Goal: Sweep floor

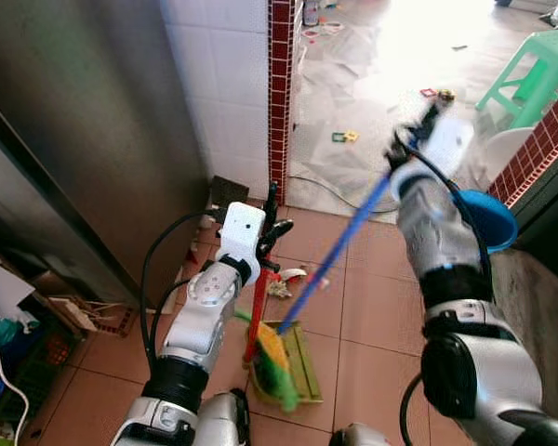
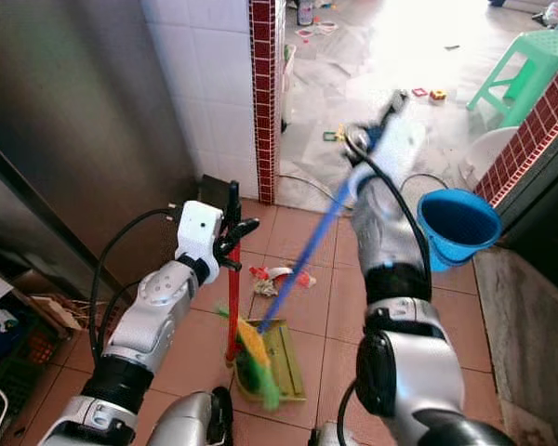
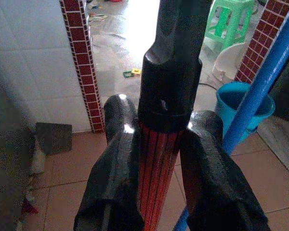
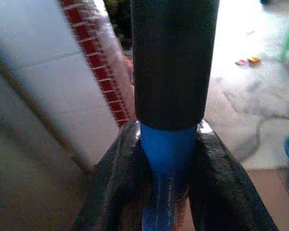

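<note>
My left gripper (image 1: 272, 228) is shut on the black top of a red dustpan handle (image 1: 258, 307), which stands nearly upright; in the left wrist view both fingers (image 3: 118, 159) press its sides. The green dustpan (image 1: 305, 358) lies on the tiled floor at my feet. My right gripper (image 1: 423, 125) is raised higher and is shut on the blue broom handle (image 1: 339, 251), seen close in the right wrist view (image 4: 168, 144). The handle slants down to the yellow-green bristles (image 1: 274, 358), which rest on the dustpan. A few scraps of litter (image 1: 288, 279) lie just beyond the pan.
A blue bucket (image 1: 488, 218) stands at the right by a brick-faced counter (image 1: 539, 149). A tiled pillar with a red brick edge (image 1: 279, 93) and a steel panel (image 1: 74, 139) close the left. Boxes and cables (image 1: 65, 311) crowd the lower left. Beyond are a green stool (image 1: 539, 65) and scattered toys (image 1: 344, 137).
</note>
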You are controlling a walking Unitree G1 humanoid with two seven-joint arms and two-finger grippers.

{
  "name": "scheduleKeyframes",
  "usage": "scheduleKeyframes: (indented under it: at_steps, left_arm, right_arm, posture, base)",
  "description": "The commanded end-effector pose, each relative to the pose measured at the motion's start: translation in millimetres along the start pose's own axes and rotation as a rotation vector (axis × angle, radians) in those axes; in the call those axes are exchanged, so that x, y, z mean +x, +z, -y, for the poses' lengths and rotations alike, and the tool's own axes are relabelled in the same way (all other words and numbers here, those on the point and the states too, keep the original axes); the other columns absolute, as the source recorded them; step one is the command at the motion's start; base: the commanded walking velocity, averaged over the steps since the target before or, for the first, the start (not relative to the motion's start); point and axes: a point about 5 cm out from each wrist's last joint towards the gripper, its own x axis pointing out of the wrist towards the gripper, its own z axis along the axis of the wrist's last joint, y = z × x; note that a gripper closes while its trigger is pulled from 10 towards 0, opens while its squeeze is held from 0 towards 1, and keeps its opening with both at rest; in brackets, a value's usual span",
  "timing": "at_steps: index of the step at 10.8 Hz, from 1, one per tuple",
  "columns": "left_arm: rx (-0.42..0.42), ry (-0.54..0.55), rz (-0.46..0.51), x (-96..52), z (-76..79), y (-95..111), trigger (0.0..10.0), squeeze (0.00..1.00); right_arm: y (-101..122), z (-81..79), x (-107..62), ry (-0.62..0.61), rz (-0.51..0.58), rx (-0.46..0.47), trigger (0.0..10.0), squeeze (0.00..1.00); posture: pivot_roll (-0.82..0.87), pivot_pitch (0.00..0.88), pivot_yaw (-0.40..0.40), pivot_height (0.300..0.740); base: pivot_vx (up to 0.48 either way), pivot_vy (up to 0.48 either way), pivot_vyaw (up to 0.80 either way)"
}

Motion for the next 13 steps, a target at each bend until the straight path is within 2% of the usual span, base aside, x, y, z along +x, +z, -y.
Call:
scheduleKeyframes:
  at_steps: [1, 2, 3, 4, 5, 8, 9, 10, 12, 13]
  left_arm:
    - [-0.024, -0.017, -0.060, 0.3, 6.2, -12, 10.0, 0.00]
    - [-0.045, 0.004, -0.039, 0.3, 3.3, -10, 10.0, 0.00]
    - [-0.051, 0.074, -0.032, -2.2, -5.7, -9, 10.0, 0.00]
    - [-0.078, 0.078, -0.001, -4.0, -10.1, -4, 10.0, 0.00]
    - [-0.132, 0.031, 0.030, -7.6, -14.1, -1, 10.0, 0.00]
    - [-0.133, 0.092, 0.104, -10.8, -24.7, 6, 10.0, 0.00]
    - [-0.149, 0.137, 0.135, -17.1, -32.4, 8, 10.0, 0.00]
    - [-0.122, 0.163, 0.155, -24.9, -36.8, 10, 10.0, 0.00]
    - [-0.084, 0.129, 0.141, -29.6, -34.2, 10, 10.0, 0.00]
    - [-0.037, 0.083, 0.125, -30.1, -32.0, 6, 10.0, 0.00]
  right_arm:
    - [24, -9.5, 2.1, 0.057, 0.098, -0.007, 10.0, 0.00]
    - [29, -7.7, 0.2, 0.083, 0.155, -0.128, 10.0, 0.00]
    - [33, -1.5, -3.2, 0.091, 0.204, -0.224, 10.0, 0.00]
    - [34, 3.0, -5.4, 0.084, 0.222, -0.243, 10.0, 0.00]
    - [32, 10.2, -9.2, 0.060, 0.243, -0.271, 10.0, 0.00]
    - [11, 22.7, -21.1, 0.000, 0.242, -0.293, 10.0, 0.00]
    - [0, 31.0, -26.7, -0.033, 0.210, -0.263, 10.0, 0.00]
    - [-8, 37.7, -33.5, -0.055, 0.205, -0.272, 10.0, 0.00]
    - [-23, 44.5, -40.3, -0.070, 0.174, -0.278, 10.0, 0.00]
    - [-27, 43.6, -39.3, -0.078, 0.178, -0.274, 10.0, 0.00]
  posture:
    - [-0.03, 0.048, 0.019, 0.740]
    - [-0.03, 0.047, 0.018, 0.740]
    - [-0.03, 0.047, 0.019, 0.740]
    - [-0.03, 0.047, 0.019, 0.740]
    - [-0.03, 0.039, 0.015, 0.740]
    - [-0.04, 0.022, 0.012, 0.740]
    - [-0.05, 0.015, 0.018, 0.740]
    - [-0.05, 0.010, 0.019, 0.740]
    - [-0.04, 0.000, 0.031, 0.740]
    - [-0.03, 0.000, 0.045, 0.740]
  base:
    - [0.000, 0.000, 0.00]
    - [0.000, 0.000, 0.00]
    - [0.000, 0.000, 0.00]
    - [0.000, 0.000, 0.00]
    - [0.000, 0.000, 0.00]
    - [0.000, 0.000, 0.00]
    - [0.000, 0.000, 0.00]
    - [0.000, 0.000, 0.00]
    - [0.000, 0.000, -0.65]
    - [0.000, 0.000, -0.80]
